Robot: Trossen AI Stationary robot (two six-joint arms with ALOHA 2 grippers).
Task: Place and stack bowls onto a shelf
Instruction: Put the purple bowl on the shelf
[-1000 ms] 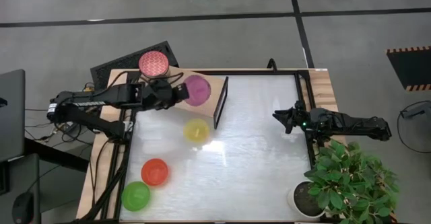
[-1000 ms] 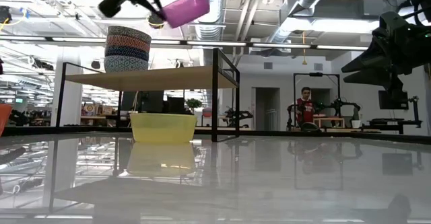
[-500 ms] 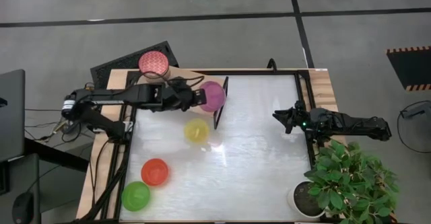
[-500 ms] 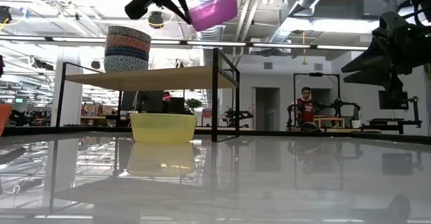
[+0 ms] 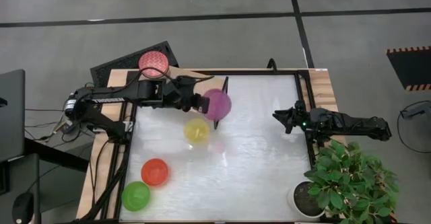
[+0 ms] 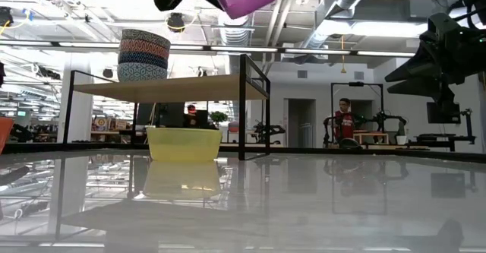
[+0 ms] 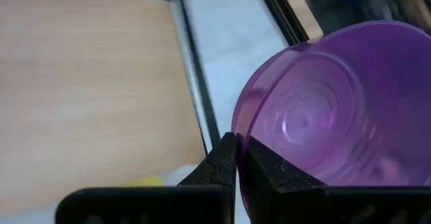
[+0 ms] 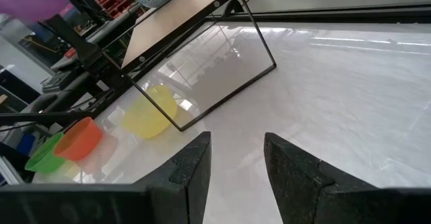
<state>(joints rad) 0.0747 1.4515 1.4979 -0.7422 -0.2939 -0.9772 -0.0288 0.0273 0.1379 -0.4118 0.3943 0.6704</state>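
Bright overhead light, glossy tabletop (image 5: 256, 150) glare

Bowls and shelf, one bowl aloft

A plain purple bowl (image 5: 217, 103) hangs tilted above the light wooden shelf's (image 6: 163, 88) end; patterned bowls (image 6: 143, 55) sit stacked on it, yellow (image 5: 196, 130), red (image 5: 155, 172), green (image 5: 135, 196) bowls on the tabletop.

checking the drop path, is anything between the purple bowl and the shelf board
Nothing visible. The left end effector holds the purple bowl above the shelf's end frame, past the bare board. The only things on the board are the stacked patterned bowls at its far end.
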